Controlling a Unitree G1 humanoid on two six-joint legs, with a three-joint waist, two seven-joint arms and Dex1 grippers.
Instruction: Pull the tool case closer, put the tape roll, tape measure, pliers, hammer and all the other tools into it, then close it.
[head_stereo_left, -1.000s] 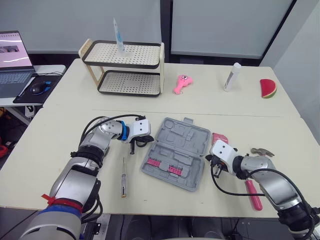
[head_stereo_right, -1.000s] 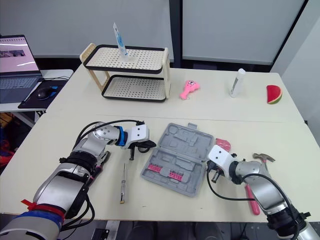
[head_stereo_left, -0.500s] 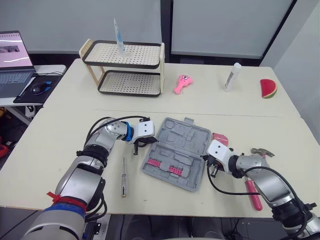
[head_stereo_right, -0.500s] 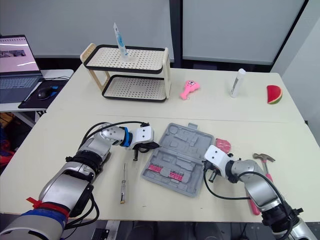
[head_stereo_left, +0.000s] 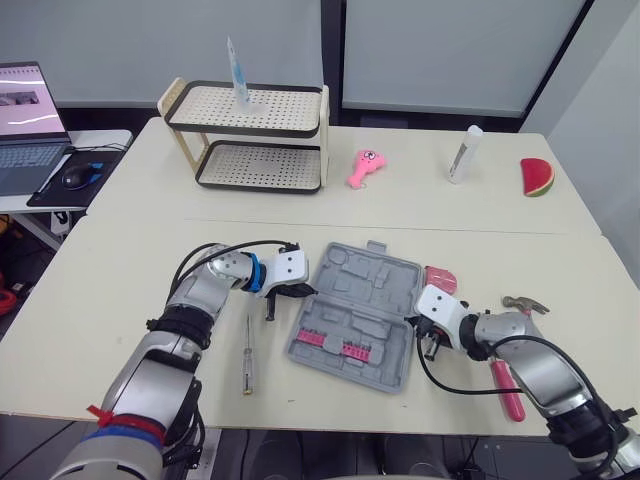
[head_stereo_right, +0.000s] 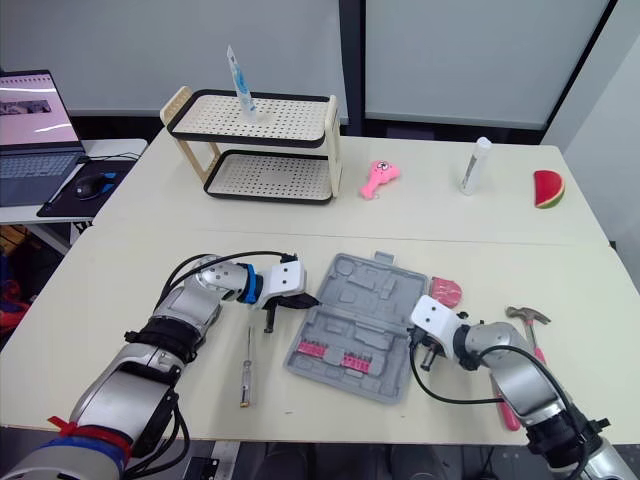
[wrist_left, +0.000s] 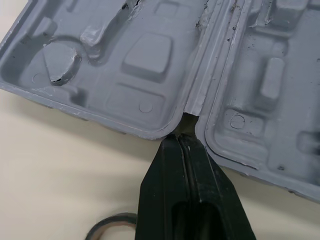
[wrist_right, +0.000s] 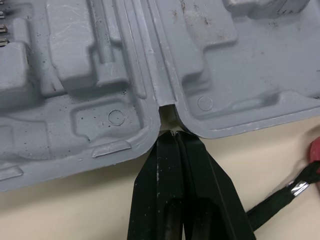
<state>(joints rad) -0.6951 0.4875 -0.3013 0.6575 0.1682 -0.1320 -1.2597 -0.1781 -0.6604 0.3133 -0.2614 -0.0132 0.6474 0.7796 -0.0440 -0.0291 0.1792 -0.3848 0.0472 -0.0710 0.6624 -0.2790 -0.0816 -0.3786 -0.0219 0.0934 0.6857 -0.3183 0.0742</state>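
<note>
My left gripper (head_stereo_left: 298, 292) and right gripper (head_stereo_left: 422, 325), both pinched together, flank the open tool case (head_stereo_left: 360, 310) near the tabletop's (head_stereo_left: 120, 300) front edge; hammer (head_stereo_left: 507, 385) and screwdriver (head_stereo_left: 247, 352) lie unpacked.

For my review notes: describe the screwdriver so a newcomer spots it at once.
On the near table, look to the robot's left of the open grey tool case. The screwdriver lies there: a thin metal shaft with a yellowish handle, unlike the pink-handled hammer on the case's other side.
</note>
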